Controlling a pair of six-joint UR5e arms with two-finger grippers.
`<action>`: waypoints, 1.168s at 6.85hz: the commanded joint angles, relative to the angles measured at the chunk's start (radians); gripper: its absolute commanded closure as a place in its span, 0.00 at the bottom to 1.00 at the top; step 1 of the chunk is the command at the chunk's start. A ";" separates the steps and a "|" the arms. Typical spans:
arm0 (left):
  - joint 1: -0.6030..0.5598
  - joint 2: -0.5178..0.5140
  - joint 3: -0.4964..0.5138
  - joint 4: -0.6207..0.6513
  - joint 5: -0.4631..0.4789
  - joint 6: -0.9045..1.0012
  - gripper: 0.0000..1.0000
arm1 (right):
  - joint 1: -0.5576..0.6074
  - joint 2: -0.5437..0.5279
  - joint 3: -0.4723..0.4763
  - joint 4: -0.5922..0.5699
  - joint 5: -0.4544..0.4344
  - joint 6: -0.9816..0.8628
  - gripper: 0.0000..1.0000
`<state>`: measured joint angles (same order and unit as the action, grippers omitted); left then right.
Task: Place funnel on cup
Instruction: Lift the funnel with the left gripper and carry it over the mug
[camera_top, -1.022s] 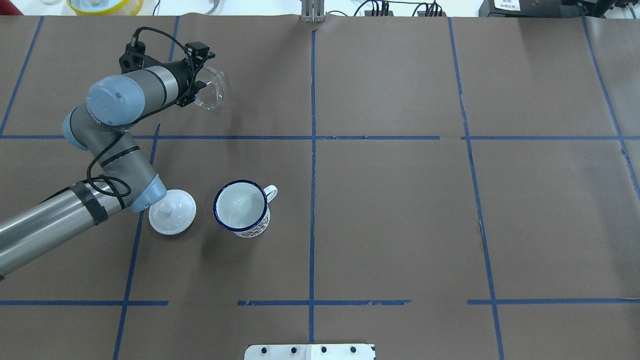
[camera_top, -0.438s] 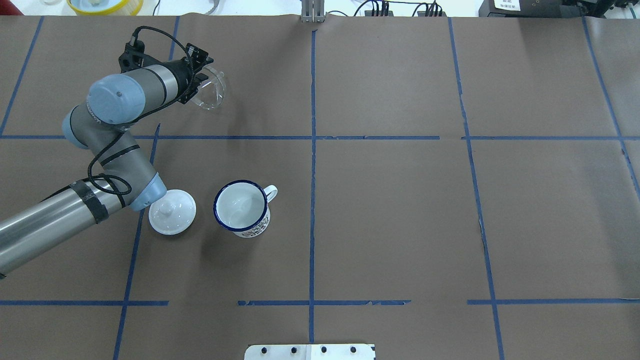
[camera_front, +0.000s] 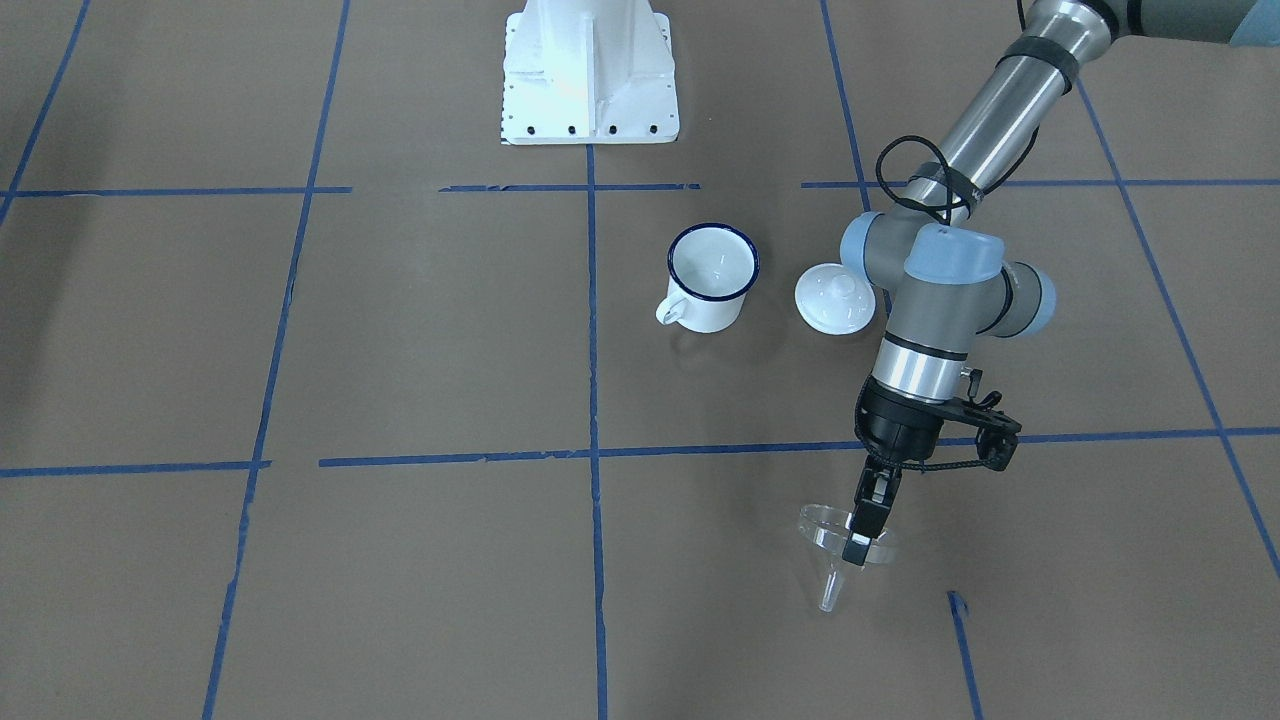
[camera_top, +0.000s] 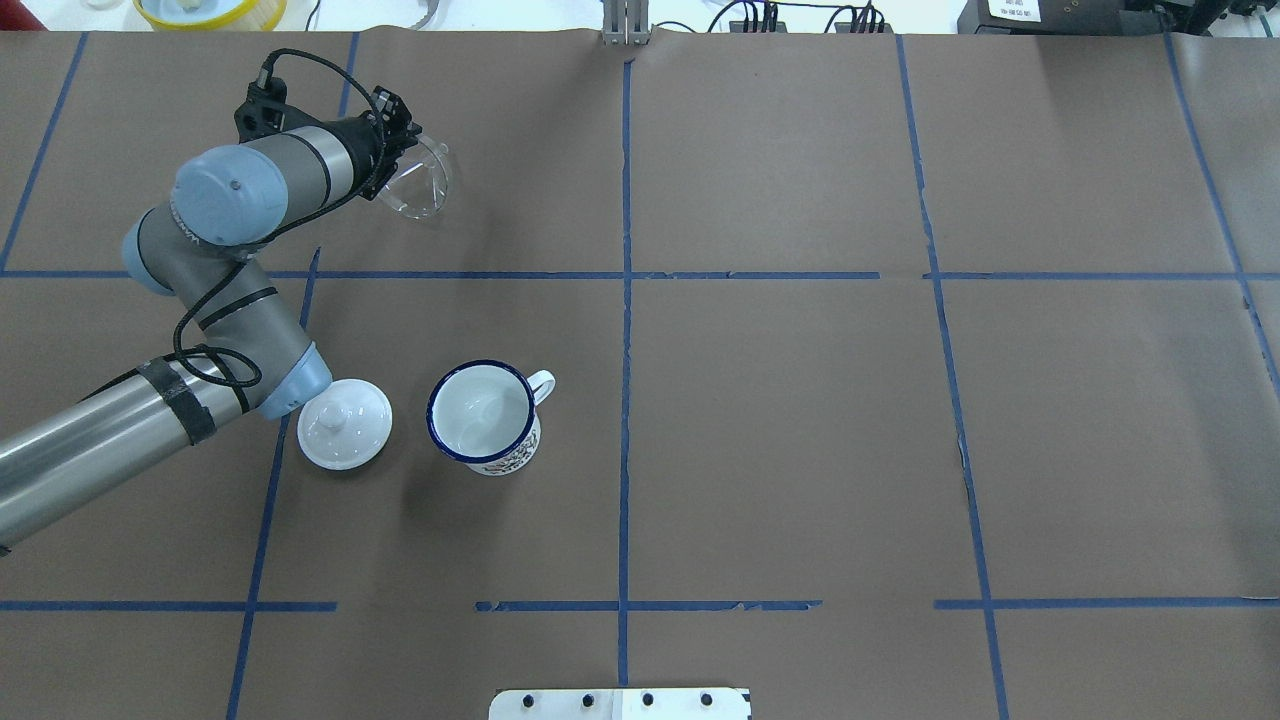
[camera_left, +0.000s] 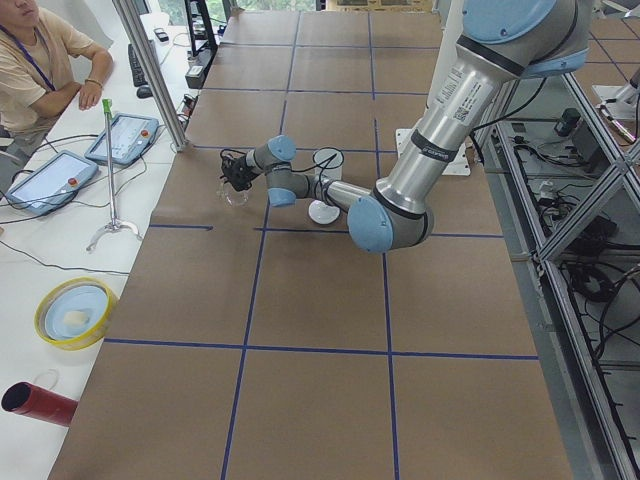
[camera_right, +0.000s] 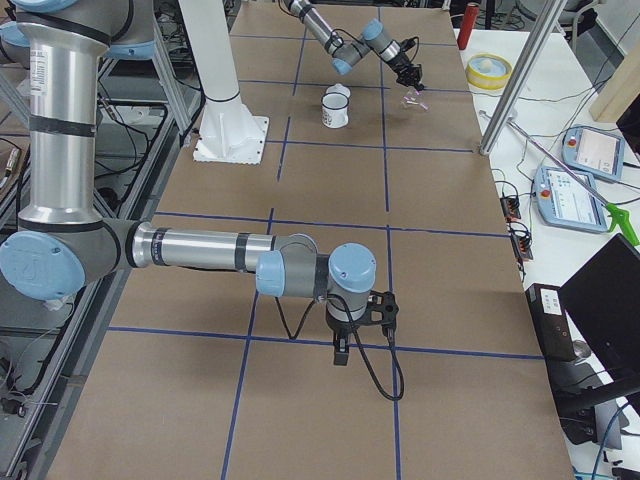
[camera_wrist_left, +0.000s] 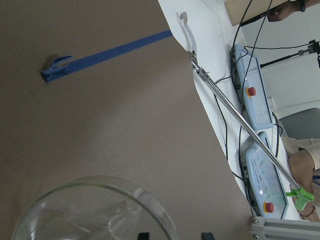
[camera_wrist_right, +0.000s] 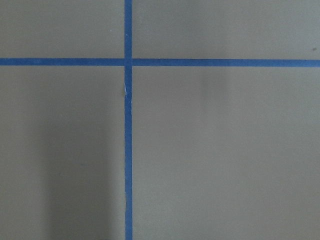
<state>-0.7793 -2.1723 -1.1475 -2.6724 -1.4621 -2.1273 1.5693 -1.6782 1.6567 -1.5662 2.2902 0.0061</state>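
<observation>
The clear funnel (camera_top: 425, 182) is at the far left of the table, rim up and stem down, in the front view (camera_front: 828, 528) and the left wrist view (camera_wrist_left: 90, 215). My left gripper (camera_top: 398, 150) is closing on the funnel's rim, its fingers not yet pinching the rim wall in the front view (camera_front: 858, 548). The white cup (camera_top: 485, 415) with a blue rim (camera_front: 712, 275) stands upright and empty, nearer the robot, apart from the funnel. My right gripper (camera_right: 340, 352) shows only in the exterior right view, low over bare table; I cannot tell whether it is open or shut.
A round white knobbed lid (camera_top: 344, 423) lies just left of the cup, beside my left arm's elbow. The robot's white base (camera_front: 590, 75) stands behind the cup. Blue tape lines cross the brown table cover. An operator (camera_left: 35, 60) sits past the far edge.
My left gripper's fingers, spread wide around the funnel's rim a second ago, are closing onto it. The funnel, the cup and the lid have not moved.
</observation>
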 joint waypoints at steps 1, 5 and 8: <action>-0.008 -0.001 -0.004 -0.007 -0.001 0.001 1.00 | 0.000 0.000 0.000 0.000 0.000 0.000 0.00; -0.057 -0.014 -0.242 0.024 -0.011 0.004 1.00 | 0.000 0.000 0.000 0.000 0.000 0.000 0.00; -0.054 -0.035 -0.621 0.575 -0.191 0.100 1.00 | 0.000 0.000 0.000 0.000 0.000 0.000 0.00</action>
<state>-0.8344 -2.1902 -1.6178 -2.3370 -1.6119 -2.0852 1.5693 -1.6782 1.6567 -1.5662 2.2902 0.0061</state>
